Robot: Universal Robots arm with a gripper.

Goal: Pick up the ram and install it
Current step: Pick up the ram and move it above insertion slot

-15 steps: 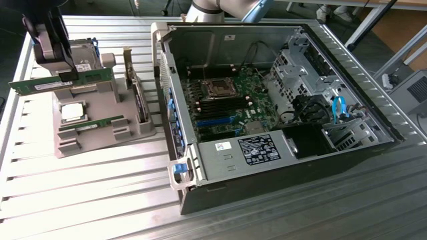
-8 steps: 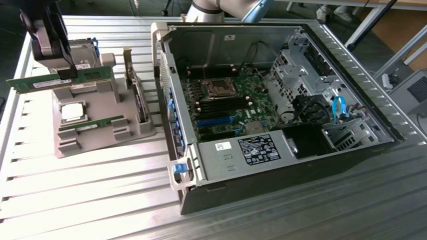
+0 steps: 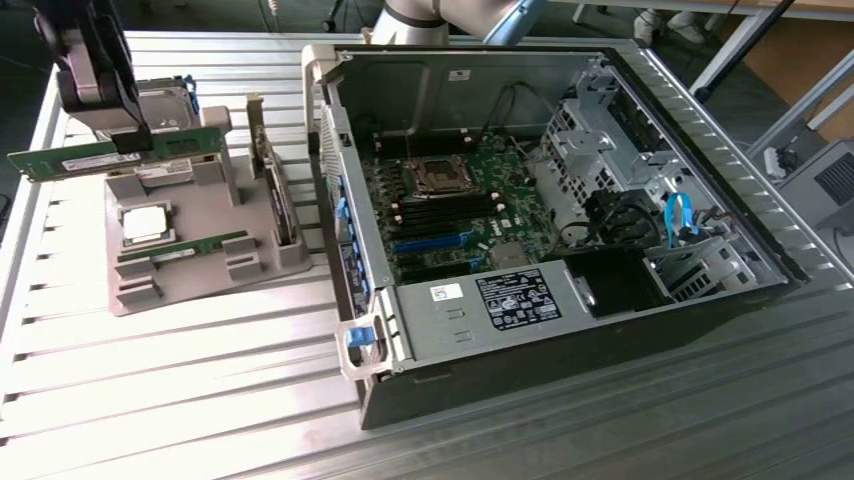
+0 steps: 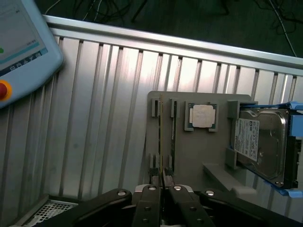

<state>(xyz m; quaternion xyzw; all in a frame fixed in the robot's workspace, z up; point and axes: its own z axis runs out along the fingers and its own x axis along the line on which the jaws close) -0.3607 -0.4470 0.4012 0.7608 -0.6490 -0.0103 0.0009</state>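
ram (image 3: 67,160) in the exterior view: held level and edge-up in the gripper (image 3: 131,143), clear above the grey holder (image 3: 174,290) at that view's left. fingers are clenched on the stick near its middle, with green board sticking out to both sides. a second stick (image 3: 187,250) and the cpu (image 3: 144,222) sit in the holder below. the open case (image 3: 747,210) stands well apart toward that view's right, its memory slots (image 3: 427,215) visible on the board inside.

wrist view: ram (image 4: 162,142) seen edge-on as a thin line running straight out from between the fingers (image 4: 150,203). gripper (image 4: 163,188) clamps it flat face to flat face, and the stick looks centred with no visible skew. under it lie the holder (image 4: 213,156), cpu (image 4: 203,116) and a hard drive (image 4: 260,142). a pendant (image 4: 19,42) lies on the table off to one side.

judgement: step in hand is carrying the stick. it should go well if the board stays level and parallel to the pads, since a thin board pinched mid-length can pivot. keep the grip firm but not crushing, and keep the free ends away from the case wall.
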